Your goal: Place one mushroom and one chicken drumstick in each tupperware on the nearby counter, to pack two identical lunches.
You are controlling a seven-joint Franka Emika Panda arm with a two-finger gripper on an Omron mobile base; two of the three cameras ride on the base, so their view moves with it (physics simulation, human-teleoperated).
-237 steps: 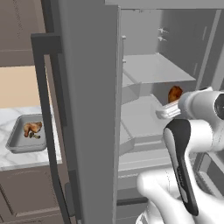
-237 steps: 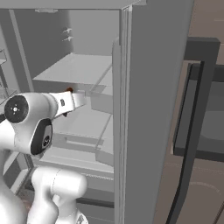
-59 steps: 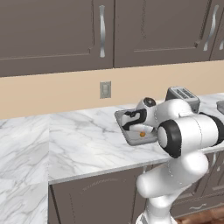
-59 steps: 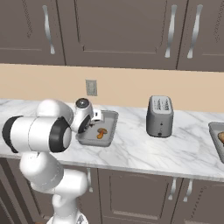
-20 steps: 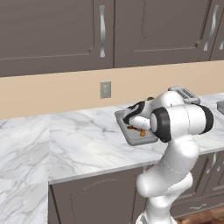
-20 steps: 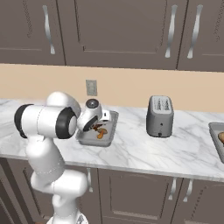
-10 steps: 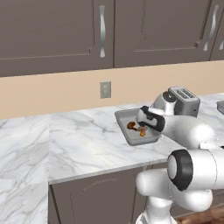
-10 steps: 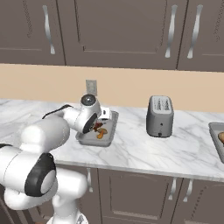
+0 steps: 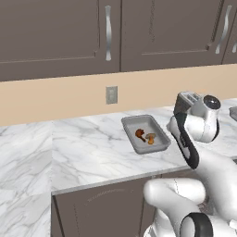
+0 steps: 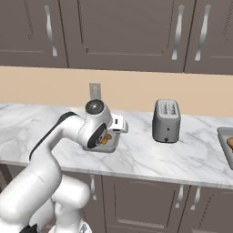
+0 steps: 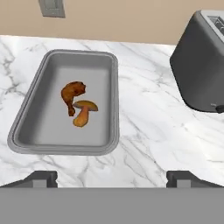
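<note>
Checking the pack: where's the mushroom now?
In the hand view the mushroom lies in the tupperware, touching the chicken drumstick, left of the toaster.

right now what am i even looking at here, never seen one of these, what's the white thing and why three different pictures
The white thing is a robot arm on a base that drives, in a rendered kitchen. Two pictures come from cameras on that base, behind the arm to its left and its right. The third comes from a camera on the hand, looking along the gripper, whose two dark fingertips stand wide apart, so it is open and holds nothing.

On the marble counter sits a grey tupperware with one chicken drumstick and one mushroom inside, touching each other. A toaster stands further along. At the right edge of the right base view, the second tupperware peeks in with something brown in it.
</note>
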